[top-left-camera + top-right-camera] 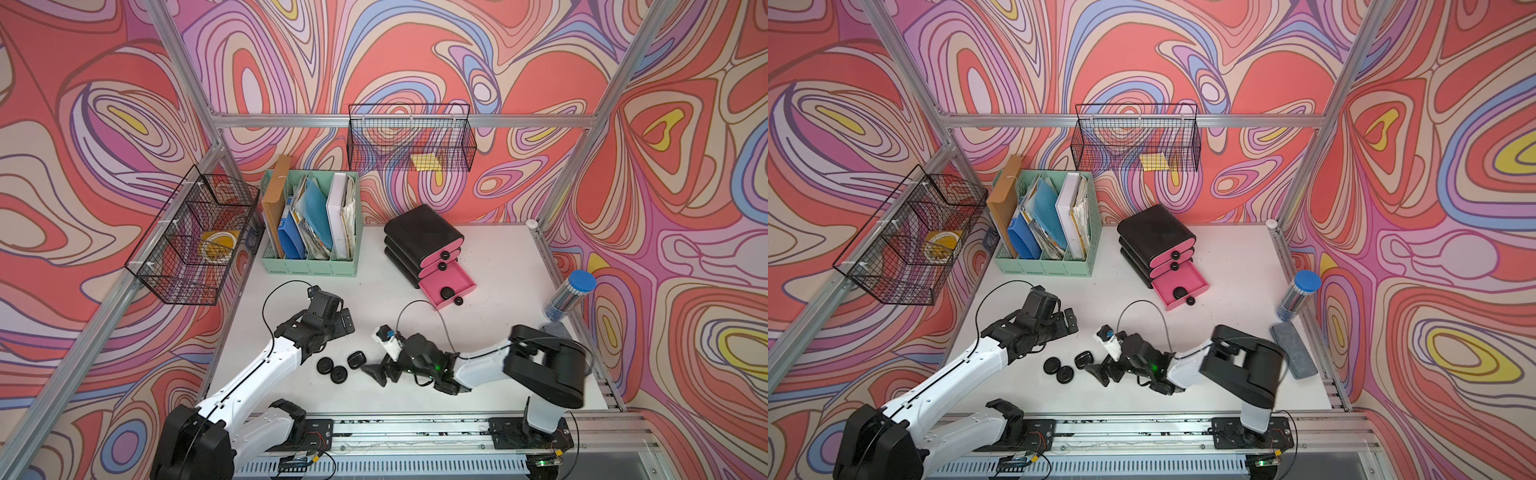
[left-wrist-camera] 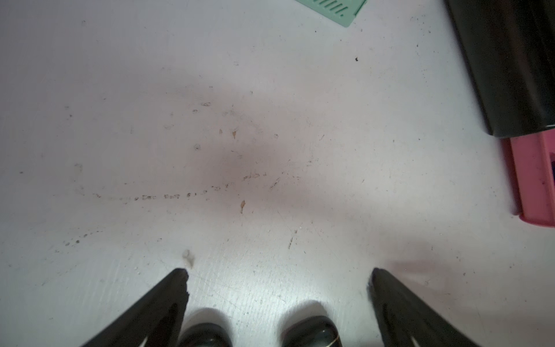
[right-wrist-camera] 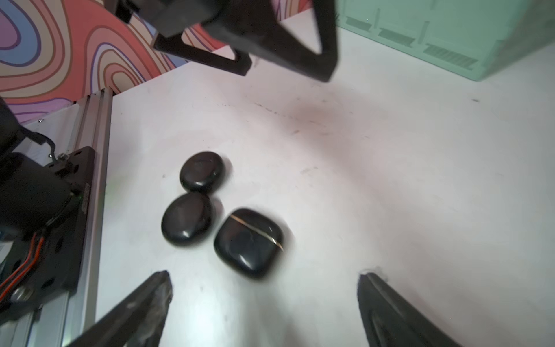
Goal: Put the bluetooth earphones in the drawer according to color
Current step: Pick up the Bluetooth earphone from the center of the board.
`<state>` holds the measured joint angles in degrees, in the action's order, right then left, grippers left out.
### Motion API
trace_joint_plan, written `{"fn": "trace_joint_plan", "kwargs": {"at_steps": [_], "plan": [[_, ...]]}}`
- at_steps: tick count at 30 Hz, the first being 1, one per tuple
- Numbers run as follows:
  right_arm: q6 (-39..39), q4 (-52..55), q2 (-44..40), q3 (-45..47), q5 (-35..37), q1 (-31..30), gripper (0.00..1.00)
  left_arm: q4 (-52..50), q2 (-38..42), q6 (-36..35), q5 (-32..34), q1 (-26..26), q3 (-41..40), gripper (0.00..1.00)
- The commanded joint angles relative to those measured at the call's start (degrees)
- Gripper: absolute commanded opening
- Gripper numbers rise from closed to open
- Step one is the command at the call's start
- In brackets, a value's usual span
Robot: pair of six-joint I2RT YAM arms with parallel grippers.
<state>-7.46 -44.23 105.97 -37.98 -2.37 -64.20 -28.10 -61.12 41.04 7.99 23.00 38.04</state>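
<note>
White tabletop (image 1: pixel 498 291), swirl-print walls (image 1: pixel 415 62) in red, pink and lilac. Any print on the cases or the folders is too small or blurred for me to read.

The drawer (image 1: pixel 422 232) is a black cabinet with three pink fronts. It sits at the back of the table, near the mint-green file organizer (image 1: pixel 309 266). The bottom tray (image 1: pixel 463 274) is pulled out and the upper two are shut. One black case (image 1: pixel 446 293) lies in the tray just behind its knob (image 1: pixel 458 301).

I count three more black earphone cases on the table, near the front rail (image 1: pixel 415 428) and between the two arms. A round case (image 1: pixel 325 365) and a second round case (image 1: pixel 338 374) are touching, and the gold-seam case (image 3: pixel 249 241) lies just beside them.

On the right gripper (image 3: pixel 264 284) the fingers are spread wide with nothing between them. The gold-seam case lies flat on the table just ahead of the gap, clear of both fingertips in the right wrist view. The drawer is well apart from this gripper, toward the back.

The left gripper (image 2: pixel 278 278) also has its fingers wide apart and empty. It hangs off the surface over bare table, near the cases. Its wrist view catches two dark cases, cut off at the frame edge.
</note>
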Motion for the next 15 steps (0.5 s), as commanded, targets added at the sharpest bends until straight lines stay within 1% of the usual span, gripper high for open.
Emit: {"fn": "trace_joint_plan", "kwargs": {"at_steps": [1, 4, 5, 6, 11, 12, 14, 15], "plan": [[5.9, -8.3, 11.8, -4.3, 7.3, -5.0, 0.98, -1.6, 1.0, 0.5, 0.3, -0.5, -0.8, 0.99], [7.8, -9.3, 14.6, -5.8, 8.4, -6.1, 0.98, -1.5, 1.0, 0.6, 0.3, -0.7, -0.9, 0.99], [9.0, -9.3, 17.3, -7.6, 8.7, -6.8, 0.98, -1.4, 1.0, 0.7, 0.3, -0.9, -1.0, 0.99], [9.2, -10.0, 19.7, -8.8, 8.9, -7.1, 0.98, -1.5, 1.6, 0.9, 0.7, -1.1, -1.1, 0.99], [8.8, -8.5, 23.6, -11.4, 9.7, -7.1, 0.98, -1.7, 2.7, 1.0, 1.2, -1.2, -1.7, 0.99], [8.8, -8.2, 24.2, -11.8, 9.7, -7.1, 0.97, -1.8, 2.7, 1.0, 1.1, -1.3, -1.7, 0.99], [9.1, -7.3, 25.5, -12.5, 9.8, -7.0, 0.91, -2.0, 2.8, 1.0, 1.2, -1.3, -1.7, 0.99], [9.1, -7.2, 26.0, -12.6, 10.1, -7.1, 0.87, -2.1, 3.0, 1.0, 1.2, -1.4, -1.7, 0.99]]}}
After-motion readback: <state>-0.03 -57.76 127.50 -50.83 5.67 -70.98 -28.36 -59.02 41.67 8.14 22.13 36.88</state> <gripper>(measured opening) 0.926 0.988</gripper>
